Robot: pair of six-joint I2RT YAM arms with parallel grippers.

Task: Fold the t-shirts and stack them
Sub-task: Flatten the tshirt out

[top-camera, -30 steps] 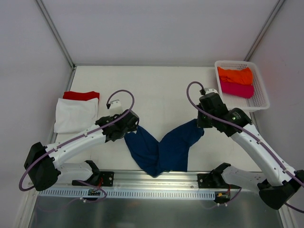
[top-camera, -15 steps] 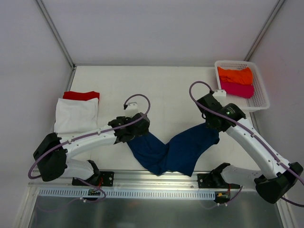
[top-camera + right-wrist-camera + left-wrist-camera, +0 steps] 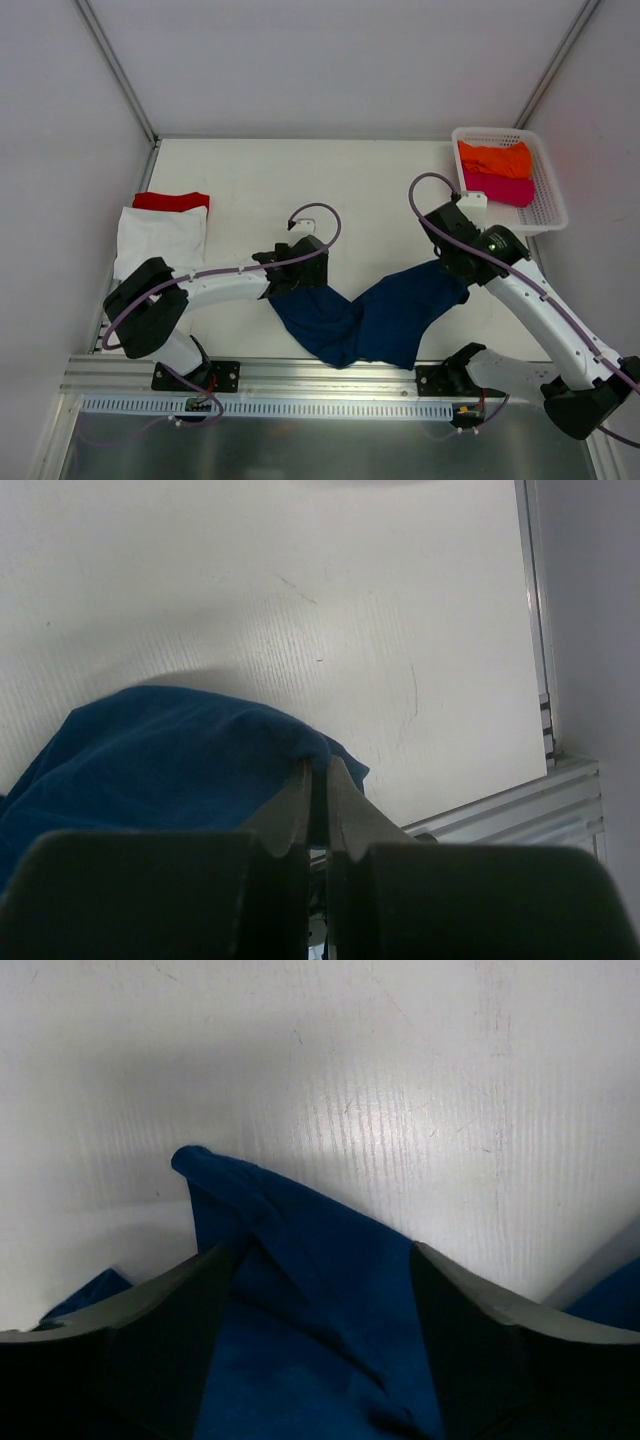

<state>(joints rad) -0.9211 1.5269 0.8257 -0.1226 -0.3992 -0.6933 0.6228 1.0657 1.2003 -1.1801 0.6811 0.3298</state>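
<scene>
A navy blue t-shirt [image 3: 372, 318] lies crumpled in a V on the table near the front edge. My right gripper [image 3: 456, 276] is shut on a fold at its right end; in the right wrist view the fingertips [image 3: 318, 763] pinch navy cloth [image 3: 170, 750]. My left gripper [image 3: 298, 280] hovers low over the shirt's left end. In the left wrist view its jaws [image 3: 315, 1250] stand wide apart, with navy cloth [image 3: 300, 1290] lying between them and no finger pressing it. A folded white t-shirt [image 3: 160, 243] lies on a red t-shirt [image 3: 172, 201] at the left.
A white mesh basket [image 3: 548, 214] at the back right holds an orange t-shirt [image 3: 495, 158] and a magenta t-shirt [image 3: 497, 187]. An aluminium rail [image 3: 330, 375] runs along the front edge. White walls close the table on three sides.
Both arms have moved to the right. The right gripper has dragged the navy shirt's right end rightward and nearer the front. The left gripper has followed over the left end, its jaws slightly narrower.
</scene>
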